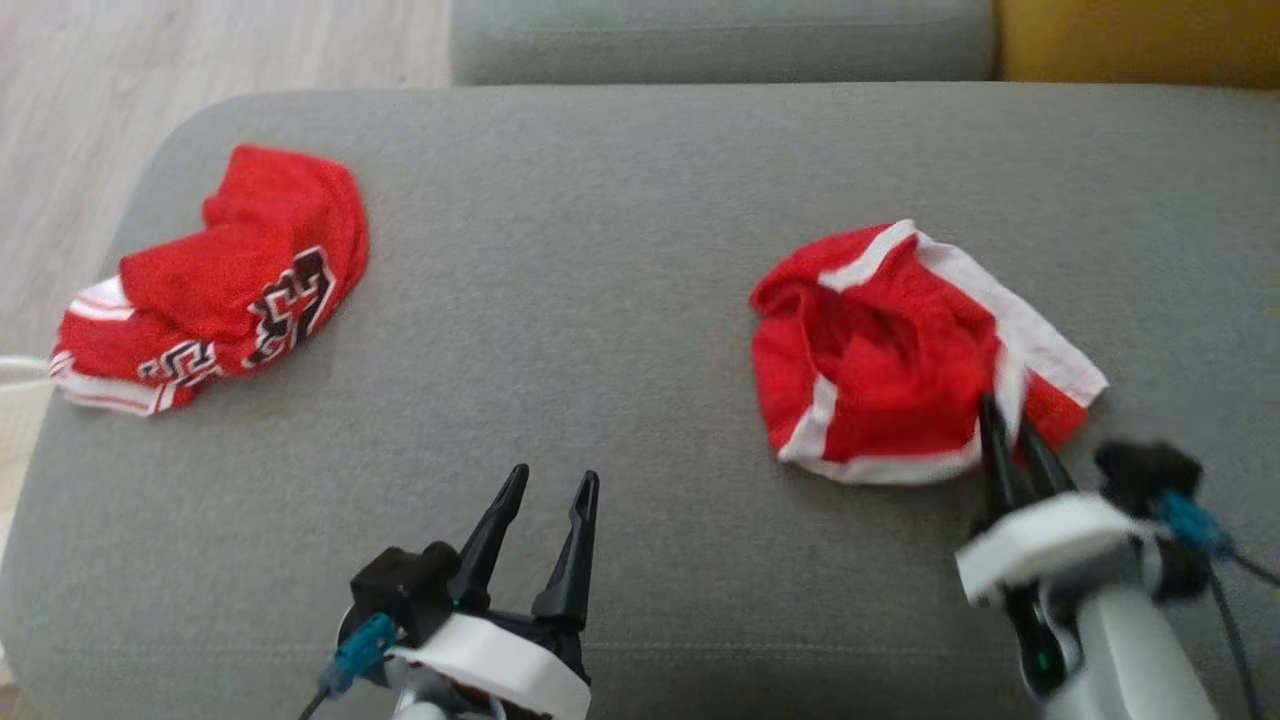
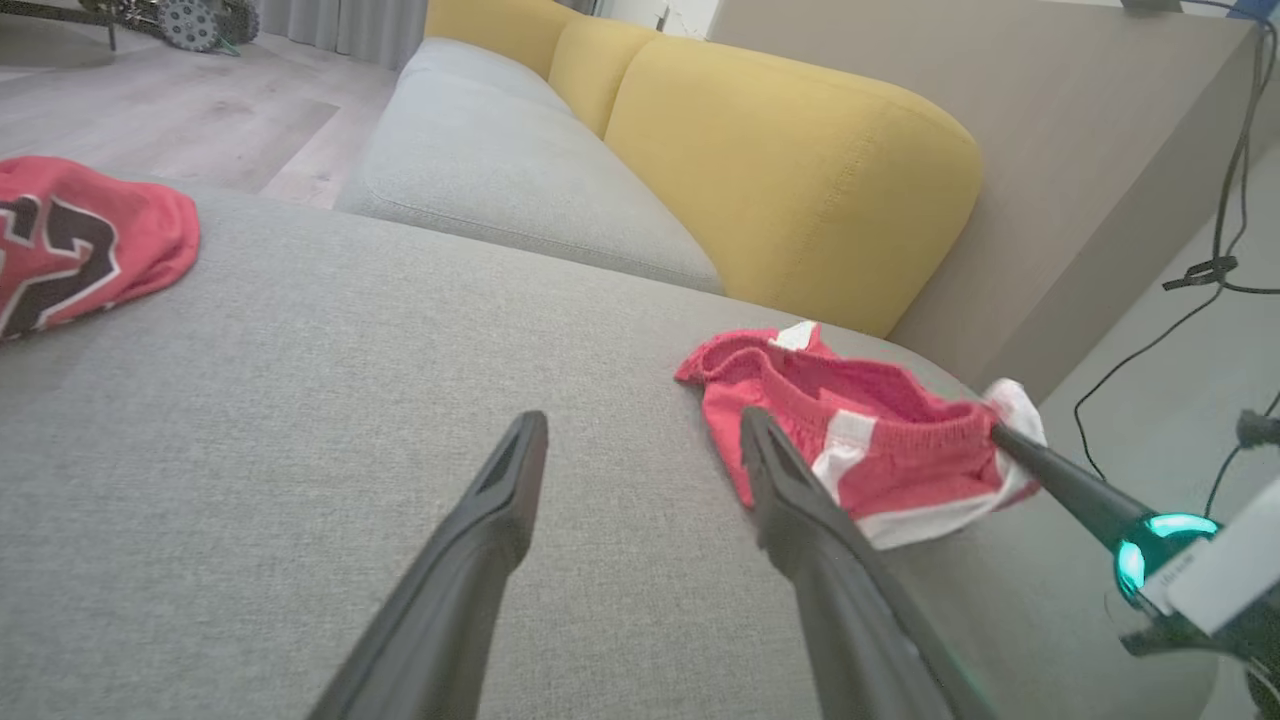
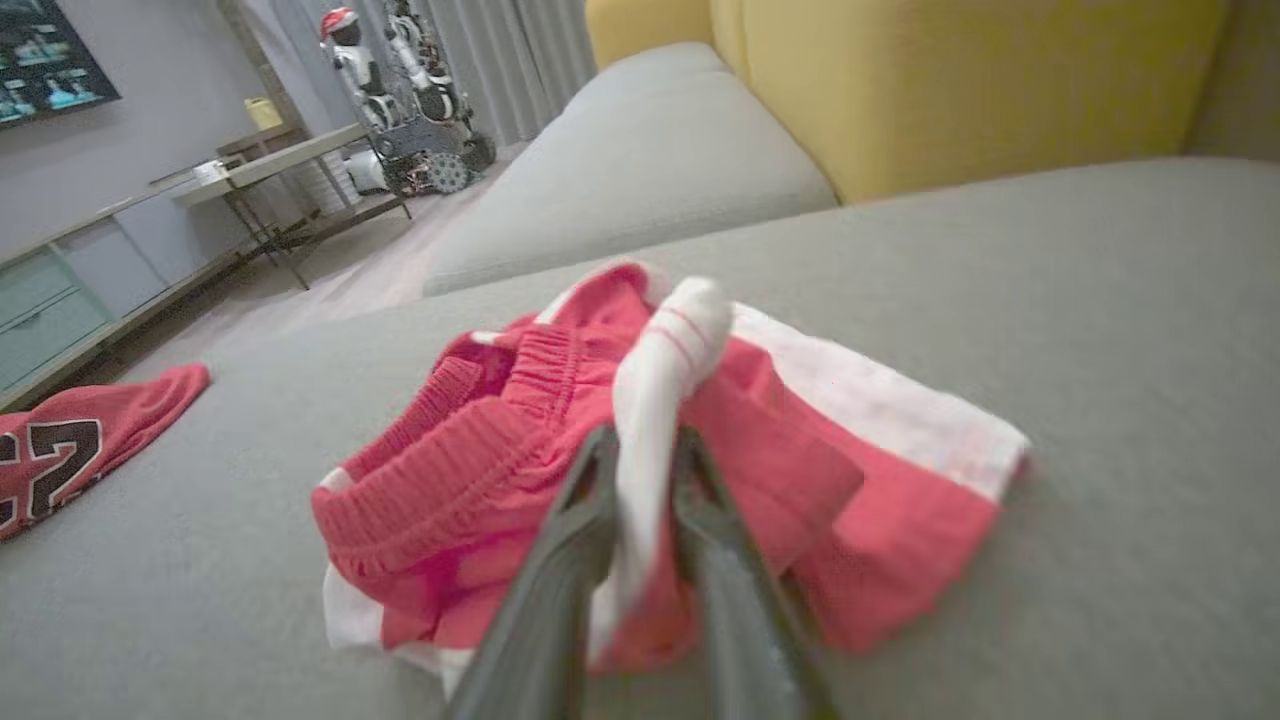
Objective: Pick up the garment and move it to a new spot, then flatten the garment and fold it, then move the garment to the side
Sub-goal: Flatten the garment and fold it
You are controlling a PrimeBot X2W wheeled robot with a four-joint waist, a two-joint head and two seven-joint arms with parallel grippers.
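The right claw (image 1: 1005,420) sits at the lower right of the head view, its two dark fingers (image 3: 560,560) pressed close together and pinching a fold of white trim (image 3: 660,360) on the garment (image 1: 880,350). That garment is a pair of red shorts with white bands, lying crumpled on the grey sofa seat (image 1: 600,250), right of centre in the head view. The pinched edge is drawn up a little above the rest of the cloth, which lies on the cushion.

The left claw (image 1: 554,475) is at the bottom centre, fingers spread wide with nothing between them. It is over bare grey fabric, well apart from the shorts.

At the far left a second piece, a red jersey (image 1: 230,280) with black and white numerals, lies bunched near the seat's edge. A yellow backrest (image 2: 790,170) rises behind the seat at the upper middle of the left wrist view.
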